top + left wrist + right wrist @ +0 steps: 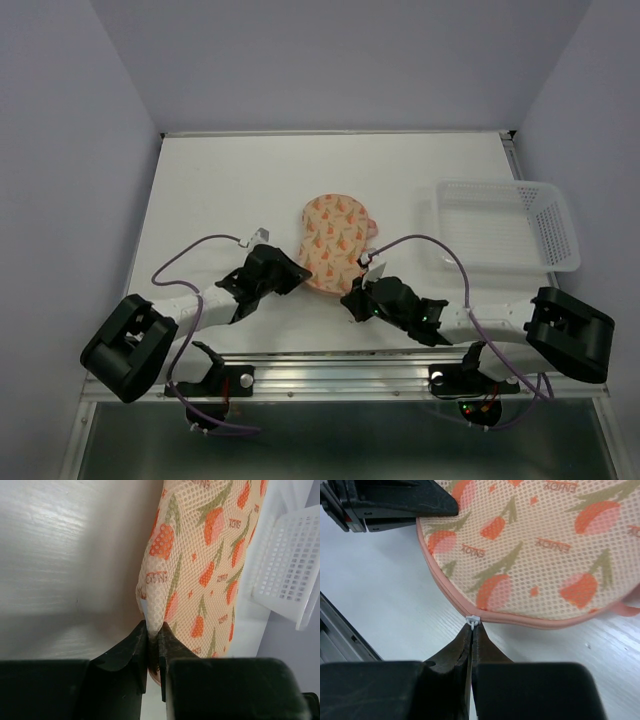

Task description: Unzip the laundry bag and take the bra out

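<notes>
One white worktop (220,190) carries everything, and off to the outer side of the right claw sits a single clear mesh basket (505,225), well apart from the action. Between and just ahead of the two claws lies the one laundry bag (335,235), a soft peach net pouch with orange and green print. I'd judge it light and floppy, likely to bunch and slide on the smooth surface unless pinned, so the firmer zip edge is the place to grip. The left claw (152,630) is closed tight on a fold of netting at the bag's near end, anchoring it. The right claw (471,630) is pinched together right at the pink zip seam, its tips nipping the one tiny white zip pull (472,619). No bra can be seen. I take it to be inside the pouch, with the zip not yet opened.
</notes>
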{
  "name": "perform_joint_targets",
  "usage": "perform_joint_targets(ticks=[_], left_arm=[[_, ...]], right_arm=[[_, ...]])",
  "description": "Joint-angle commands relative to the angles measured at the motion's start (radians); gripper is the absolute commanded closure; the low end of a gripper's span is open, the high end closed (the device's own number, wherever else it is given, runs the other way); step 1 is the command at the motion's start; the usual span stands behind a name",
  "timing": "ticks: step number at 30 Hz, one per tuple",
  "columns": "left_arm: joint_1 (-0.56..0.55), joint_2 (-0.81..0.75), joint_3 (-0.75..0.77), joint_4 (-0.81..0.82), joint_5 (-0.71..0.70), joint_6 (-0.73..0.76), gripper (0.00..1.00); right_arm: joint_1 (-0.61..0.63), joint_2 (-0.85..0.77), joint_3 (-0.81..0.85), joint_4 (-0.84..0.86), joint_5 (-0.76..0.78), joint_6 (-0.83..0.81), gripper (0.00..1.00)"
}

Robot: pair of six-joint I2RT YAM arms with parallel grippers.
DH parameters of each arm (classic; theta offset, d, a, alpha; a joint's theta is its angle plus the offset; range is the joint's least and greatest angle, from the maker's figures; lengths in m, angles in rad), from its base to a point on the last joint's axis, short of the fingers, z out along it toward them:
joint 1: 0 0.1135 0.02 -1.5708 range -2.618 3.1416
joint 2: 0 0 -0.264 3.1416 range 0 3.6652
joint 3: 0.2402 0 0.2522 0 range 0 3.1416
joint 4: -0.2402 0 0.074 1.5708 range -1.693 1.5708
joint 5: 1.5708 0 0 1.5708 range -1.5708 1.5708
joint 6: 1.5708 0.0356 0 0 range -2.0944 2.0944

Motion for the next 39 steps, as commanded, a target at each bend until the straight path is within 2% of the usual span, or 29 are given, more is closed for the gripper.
perform_joint_targets(ticks=[1, 7, 10, 11, 13, 14, 16, 25, 28, 31, 34, 37, 38, 39], left_arm=[[0.047, 0.039, 0.062, -0.012, -0.022, 0.111, 1.00], [0.103, 0.166, 0.200, -0.058, 0.040, 0.229, 0.98], [0.115, 0.202, 0.282, -0.099, 0.038, 0.269, 0.90], [0.116, 0.204, 0.308, -0.104, 0.040, 0.275, 0.66], [0.117, 0.188, 0.322, -0.110, 0.049, 0.274, 0.38], [0.116, 0.176, 0.322, -0.113, 0.049, 0.271, 0.15], [0.116, 0.133, 0.311, -0.125, 0.051, 0.259, 0.01], [0.113, -0.150, 0.084, -0.168, 0.011, 0.168, 0.01], [0.110, -0.198, 0.010, -0.145, 0.026, 0.131, 0.02], [0.109, -0.183, -0.022, -0.103, 0.050, 0.114, 0.06], [0.103, -0.130, -0.036, -0.034, 0.080, 0.097, 0.15], [0.095, -0.074, -0.025, 0.002, 0.093, 0.090, 0.28], [0.090, -0.065, -0.016, 0.008, 0.093, 0.090, 0.42], [0.090, -0.059, -0.013, 0.014, 0.097, 0.090, 0.51]], right_arm=[[0.008, -0.106, -0.050, -0.071, 0.056, -0.013, 0.99], [0.008, -0.105, -0.031, -0.076, -0.016, -0.054, 0.99], [0.008, -0.033, 0.017, -0.041, -0.082, -0.070, 0.99], [0.008, -0.013, 0.041, -0.012, -0.105, -0.070, 0.99], [0.008, 0.033, 0.069, 0.012, -0.116, -0.068, 0.99], [0.008, 0.077, 0.086, 0.019, -0.119, -0.068, 0.99], [0.008, 0.120, 0.139, 0.045, -0.121, -0.073, 0.99], [0.008, 0.294, 0.324, 0.079, -0.108, -0.087, 0.99], [0.008, 0.326, 0.353, 0.085, -0.120, -0.085, 0.99], [0.008, 0.340, 0.351, 0.098, -0.124, -0.076, 0.99], [0.008, 0.346, 0.345, 0.108, -0.130, -0.068, 0.99], [0.008, 0.350, 0.342, 0.111, -0.133, -0.062, 0.99], [0.008, 0.350, 0.341, 0.111, -0.133, -0.060, 0.99], [0.008, 0.349, 0.339, 0.111, -0.128, -0.057, 0.99]])
